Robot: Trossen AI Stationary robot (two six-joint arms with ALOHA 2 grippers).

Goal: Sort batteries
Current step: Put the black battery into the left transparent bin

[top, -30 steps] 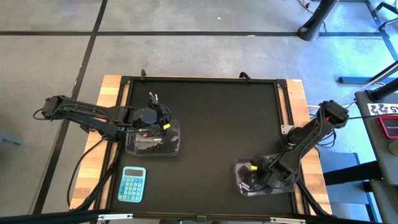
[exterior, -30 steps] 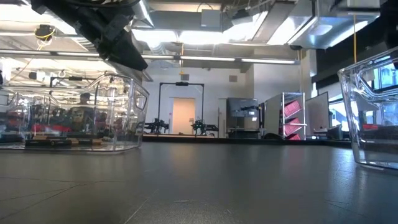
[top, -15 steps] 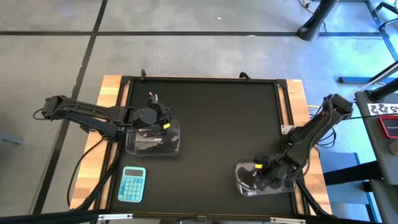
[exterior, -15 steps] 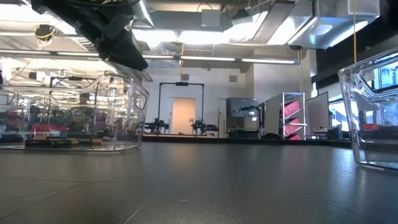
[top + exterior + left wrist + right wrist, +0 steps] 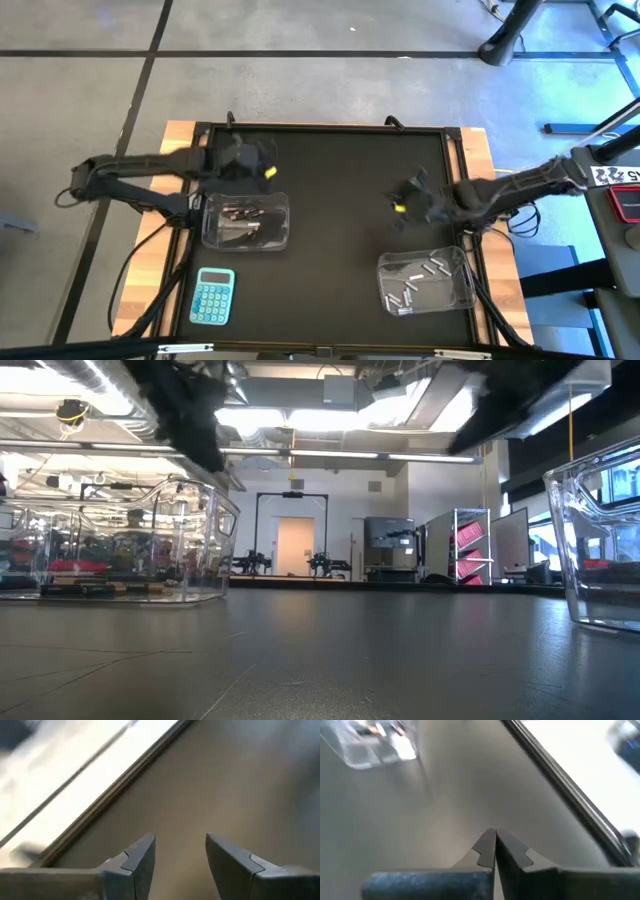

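Note:
Two clear tubs stand on the black mat. The left tub [image 5: 246, 221] holds dark batteries [image 5: 240, 213] with reddish ends; in the low view they lie on its floor [image 5: 95, 588]. The right tub [image 5: 425, 281] holds silvery batteries [image 5: 418, 277]. My left gripper [image 5: 262, 163] hangs just beyond the left tub's far wall, open with nothing between its fingers [image 5: 180, 842]. My right gripper [image 5: 398, 205] hovers over the bare mat beyond the right tub, shut and empty [image 5: 495, 833].
A blue calculator [image 5: 213, 297] lies near the front edge, in front of the left tub. The mat [image 5: 340, 180] is bare between the tubs and toward the far edge. Wooden table edges [image 5: 180, 150] flank the mat.
My right gripper has come up out of the right tub and swung toward the table's far edge and middle, rolling as it went. My left gripper has risen from above the left tub and shifted toward the far edge. Both tubs stayed put.

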